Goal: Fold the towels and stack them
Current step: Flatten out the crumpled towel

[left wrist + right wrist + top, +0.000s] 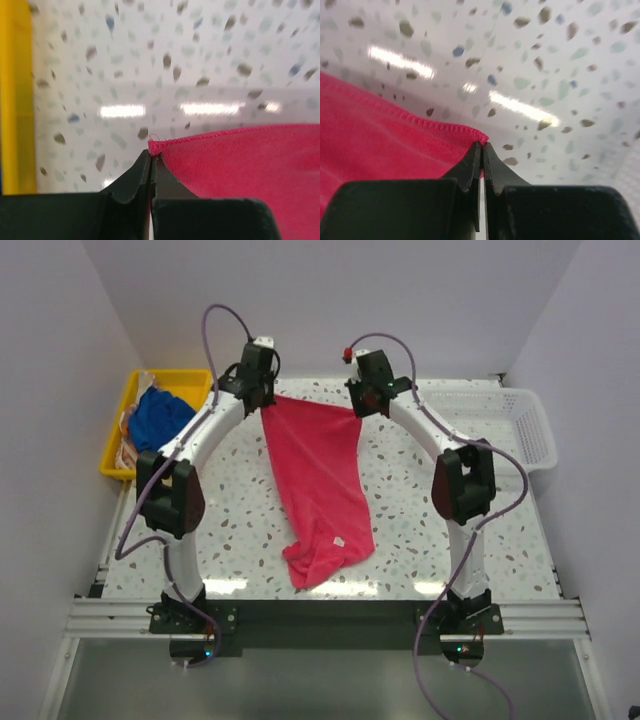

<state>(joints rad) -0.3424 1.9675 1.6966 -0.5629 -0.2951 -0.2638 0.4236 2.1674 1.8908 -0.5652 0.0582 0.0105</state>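
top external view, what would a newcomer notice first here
The hot pink towel stands out, stretched across the far side of the speckled table and trailing to a crumpled end near the front edge. Its two far corners are pinched by the left fingers and the right fingers. A blue towel lies bunched in the yellow tray at far left.

Lab cell: white walls [60, 350], aluminium rail [320, 617].

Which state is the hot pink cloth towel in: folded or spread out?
Spread, unfolded: the hot pink cloth towel stretches between the left gripper and right gripper, each pinching a far corner.
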